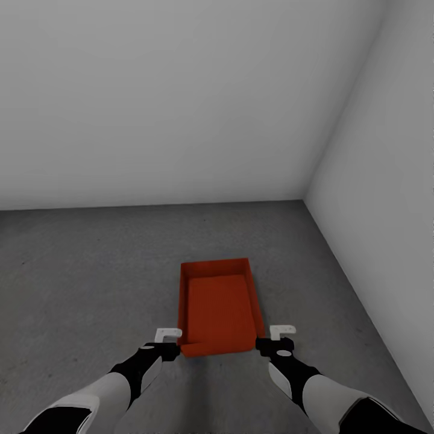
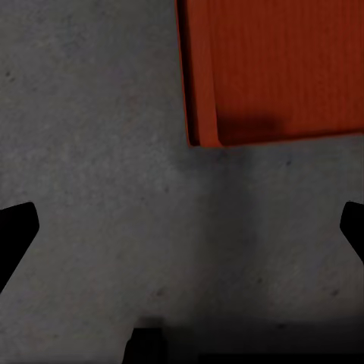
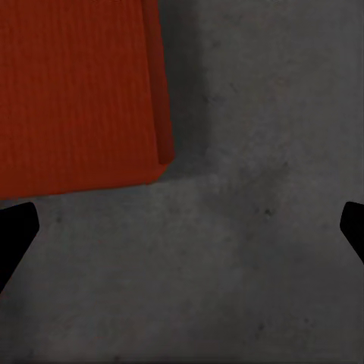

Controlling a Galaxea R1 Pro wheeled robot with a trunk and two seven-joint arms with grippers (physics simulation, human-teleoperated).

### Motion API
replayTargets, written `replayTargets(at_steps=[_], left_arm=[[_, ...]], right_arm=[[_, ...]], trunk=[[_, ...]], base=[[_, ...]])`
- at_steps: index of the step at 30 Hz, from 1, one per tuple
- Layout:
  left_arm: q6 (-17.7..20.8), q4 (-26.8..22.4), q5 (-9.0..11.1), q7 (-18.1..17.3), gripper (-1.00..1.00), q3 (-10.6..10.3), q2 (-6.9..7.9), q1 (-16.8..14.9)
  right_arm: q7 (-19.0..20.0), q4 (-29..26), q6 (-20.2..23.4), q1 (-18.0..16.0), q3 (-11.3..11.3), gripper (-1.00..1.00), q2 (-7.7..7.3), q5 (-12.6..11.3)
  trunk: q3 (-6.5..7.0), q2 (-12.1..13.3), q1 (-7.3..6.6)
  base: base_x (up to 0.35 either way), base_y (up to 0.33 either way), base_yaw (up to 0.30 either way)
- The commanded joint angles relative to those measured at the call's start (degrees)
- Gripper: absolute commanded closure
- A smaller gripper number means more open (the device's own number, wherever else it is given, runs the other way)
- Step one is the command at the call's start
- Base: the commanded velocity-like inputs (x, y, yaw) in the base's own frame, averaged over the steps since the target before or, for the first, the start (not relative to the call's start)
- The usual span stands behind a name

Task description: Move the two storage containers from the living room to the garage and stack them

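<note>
Head view, as I stand here: one orange-red storage container (image 1: 218, 312) sits flat on the dark grey concrete floor (image 1: 90, 271) near the corner of two plain white walls (image 1: 181, 96), open side up and with nothing in it, and the left gripper (image 1: 169, 341) and right gripper (image 1: 275, 339) flank its near corners, which I take as a bin set down to be the base of the stack. Left wrist view shows a corner of the container (image 2: 273, 68) on the floor beyond jaws spread wide and holding nothing. Right wrist view shows the other near corner (image 3: 83, 91) likewise, those jaws also apart and empty.
</note>
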Motion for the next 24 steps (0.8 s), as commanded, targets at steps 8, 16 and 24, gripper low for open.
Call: replayTargets(at_steps=[8, 16, 24], left_arm=[[0.3, -0.1, 0.0, 0.2, -1.0, -0.1, -0.01, 0.0], [0.3, -0.1, 0.0, 0.2, -1.0, -0.1, -0.01, 0.0], [0.3, -0.1, 0.0, 0.2, -1.0, -0.1, -0.01, 0.0]], right_arm=[[-0.2, 0.0, -0.2, 0.0, 0.5, -1.0, 0.07, -0.6], [-0.2, 0.0, -0.2, 0.0, 0.5, -1.0, 0.08, -0.6], [-0.2, 0.0, -0.2, 0.0, 0.5, -1.0, 0.08, -0.6]], trunk=[[0.58, 0.0, 0.0], [1.29, 0.0, 0.0], [2.01, 0.0, 0.0]], base=[[-0.008, 0.0, 0.0], [0.0, 0.0, 0.0], [0.0, 0.0, 0.0]])
